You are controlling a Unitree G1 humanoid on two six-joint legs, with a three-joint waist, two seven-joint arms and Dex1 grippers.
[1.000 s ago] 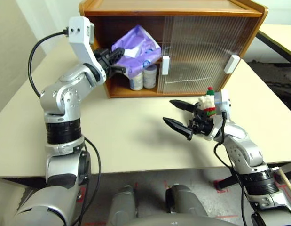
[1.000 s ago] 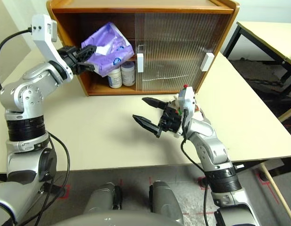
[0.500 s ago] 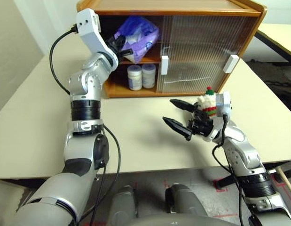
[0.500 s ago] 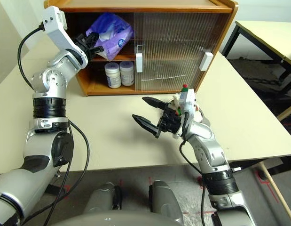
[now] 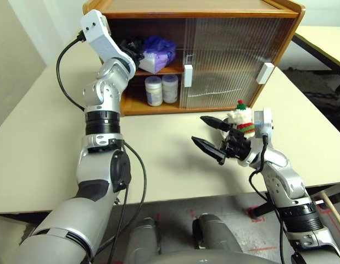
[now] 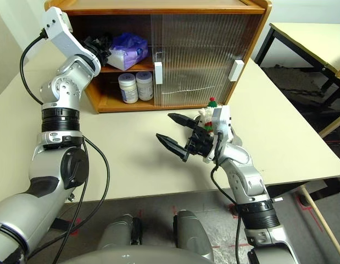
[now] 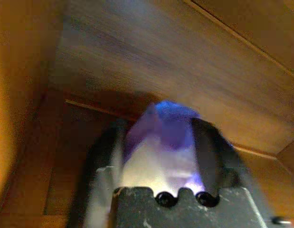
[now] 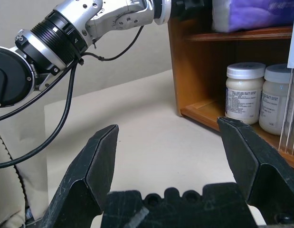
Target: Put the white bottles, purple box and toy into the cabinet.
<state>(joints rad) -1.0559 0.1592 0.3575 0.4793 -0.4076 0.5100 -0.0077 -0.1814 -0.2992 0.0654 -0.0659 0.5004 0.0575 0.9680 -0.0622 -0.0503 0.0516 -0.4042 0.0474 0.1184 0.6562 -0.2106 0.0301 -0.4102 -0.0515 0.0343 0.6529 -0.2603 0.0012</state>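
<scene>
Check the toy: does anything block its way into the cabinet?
Nothing visible does. The toy sits on the table before the closed right door, but the cabinet is open on the left, and bare tabletop lies between.

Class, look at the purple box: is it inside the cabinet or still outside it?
Inside. The purple box lies on the cabinet's upper shelf, above the two white bottles.

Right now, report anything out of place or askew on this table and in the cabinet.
Only the toy is out of place: it sits on the table behind the open, empty right gripper, not in the cabinet. The purple box and white bottles are shelved upright.
</scene>
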